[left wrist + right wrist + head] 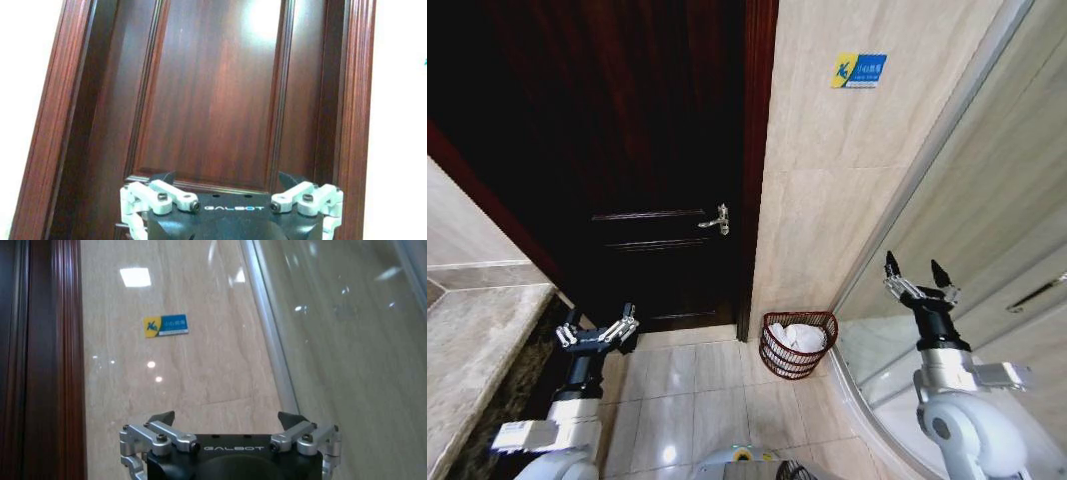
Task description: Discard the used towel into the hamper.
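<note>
On the floor by the door, reddish-brown wire hamper [798, 343] holding white towel [797, 336], both pincers spread, empty.

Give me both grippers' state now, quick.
Left gripper: jaws open, empty, raised near the door.
Right gripper: jaws open, empty, raised beside the glass panel.

Head camera looks down at floor; wrist cameras face door [213, 100] and wall [187, 370].
</note>
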Tool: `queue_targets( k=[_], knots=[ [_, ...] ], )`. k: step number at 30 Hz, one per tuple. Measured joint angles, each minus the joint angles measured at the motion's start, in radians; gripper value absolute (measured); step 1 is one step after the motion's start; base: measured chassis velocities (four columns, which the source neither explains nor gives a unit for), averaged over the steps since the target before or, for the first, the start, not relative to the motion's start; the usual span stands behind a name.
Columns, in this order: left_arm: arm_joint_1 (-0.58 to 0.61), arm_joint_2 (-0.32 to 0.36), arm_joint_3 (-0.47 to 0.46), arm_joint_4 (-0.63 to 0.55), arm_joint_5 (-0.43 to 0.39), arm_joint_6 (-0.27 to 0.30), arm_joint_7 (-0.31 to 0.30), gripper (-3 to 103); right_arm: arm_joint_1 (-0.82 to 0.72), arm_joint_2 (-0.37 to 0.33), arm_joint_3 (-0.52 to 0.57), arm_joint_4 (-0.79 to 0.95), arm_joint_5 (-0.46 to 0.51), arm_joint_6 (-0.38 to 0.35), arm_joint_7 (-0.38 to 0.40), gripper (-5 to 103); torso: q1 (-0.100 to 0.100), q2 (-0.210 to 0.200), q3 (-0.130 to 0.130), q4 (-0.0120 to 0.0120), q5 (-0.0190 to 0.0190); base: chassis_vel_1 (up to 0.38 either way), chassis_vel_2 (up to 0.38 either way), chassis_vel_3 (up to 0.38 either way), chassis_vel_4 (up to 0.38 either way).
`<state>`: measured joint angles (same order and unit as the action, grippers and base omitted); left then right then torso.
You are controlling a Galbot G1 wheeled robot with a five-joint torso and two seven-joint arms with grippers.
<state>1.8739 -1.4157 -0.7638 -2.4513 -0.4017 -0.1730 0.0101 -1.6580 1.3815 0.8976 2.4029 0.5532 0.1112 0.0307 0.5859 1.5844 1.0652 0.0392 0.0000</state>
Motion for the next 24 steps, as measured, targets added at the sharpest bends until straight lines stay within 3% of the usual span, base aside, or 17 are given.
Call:
queue_targets(
  k=[24],
  knots=[
    [-0.001, 0.002, 0.0, 0.002, 0.0, -0.001, 0.0, 100, -0.025, 0.017, 0.011, 0.016, -0.02, 0.065, 0.023, 100, 0.0, 0.0, 0.0, 0.0001, 0.0001, -0.05, -0.052, -0.056, -0.053]
  ],
)
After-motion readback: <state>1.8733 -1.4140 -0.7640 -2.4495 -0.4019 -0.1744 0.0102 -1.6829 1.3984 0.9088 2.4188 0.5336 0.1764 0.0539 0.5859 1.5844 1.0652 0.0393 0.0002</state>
